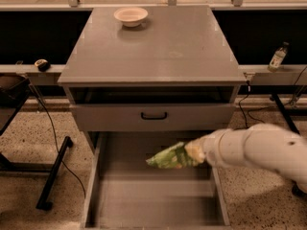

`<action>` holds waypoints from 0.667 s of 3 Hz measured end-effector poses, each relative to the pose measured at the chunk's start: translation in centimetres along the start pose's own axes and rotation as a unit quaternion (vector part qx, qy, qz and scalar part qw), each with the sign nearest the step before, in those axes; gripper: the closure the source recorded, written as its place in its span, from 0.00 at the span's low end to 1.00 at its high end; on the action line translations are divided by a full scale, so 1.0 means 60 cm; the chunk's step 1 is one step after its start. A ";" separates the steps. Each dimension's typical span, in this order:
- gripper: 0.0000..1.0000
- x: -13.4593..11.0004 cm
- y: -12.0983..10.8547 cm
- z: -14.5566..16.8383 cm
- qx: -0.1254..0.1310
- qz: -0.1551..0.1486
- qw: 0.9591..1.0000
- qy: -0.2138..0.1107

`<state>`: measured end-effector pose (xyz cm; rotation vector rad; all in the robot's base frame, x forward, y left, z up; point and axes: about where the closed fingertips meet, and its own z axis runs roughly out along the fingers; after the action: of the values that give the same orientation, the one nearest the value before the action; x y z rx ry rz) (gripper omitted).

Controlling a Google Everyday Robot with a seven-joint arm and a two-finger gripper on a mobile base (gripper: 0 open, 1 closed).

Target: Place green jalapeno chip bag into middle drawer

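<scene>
Claw above middle drawer, green jalapeno chip bag in its grip

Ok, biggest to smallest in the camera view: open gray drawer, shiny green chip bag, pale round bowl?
Largest: wide gray middle drawer.
Then green foil chip bag, held by the gripper over it, and last pale round bowl, the smallest.
</scene>
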<state>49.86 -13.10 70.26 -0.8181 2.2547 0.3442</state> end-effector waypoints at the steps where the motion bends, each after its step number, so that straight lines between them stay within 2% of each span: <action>1: 1.00 0.123 0.062 0.092 -0.047 0.051 0.995 0.066; 2: 1.00 0.189 0.101 0.137 -0.079 0.081 0.989 0.095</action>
<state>44.05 -9.87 56.52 -0.7779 2.5040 0.5479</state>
